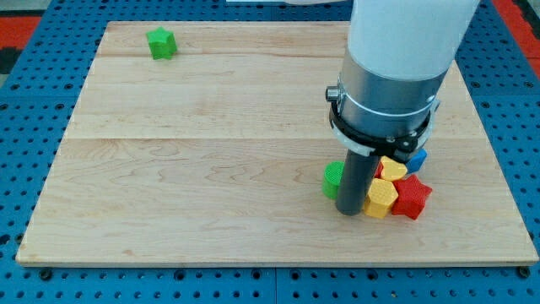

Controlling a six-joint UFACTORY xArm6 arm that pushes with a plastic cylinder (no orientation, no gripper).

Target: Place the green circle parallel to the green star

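Camera view: arm dropping in from the view's top, white upper casing over a grey metal collar, then the dark rod standing upright down to the wooden board (211, 169); no pincer fitted, so nothing to call wide, narrow or holding; my tip (348, 212) planted on the board toward the view's lower right. Green circle (332, 179) just left of the tip, touching or nearly touching the rod, partly hidden behind it. Immediately right of the tip, a tight cluster: yellow block (380, 197) against the rod, another yellow block (391, 169) above it, red star (413, 196) further right, blue block (417, 158) peeking out under the collar. Green star (161, 43) far off to the tip's upper left, alone near the board's top-left corner, well apart from everything else.
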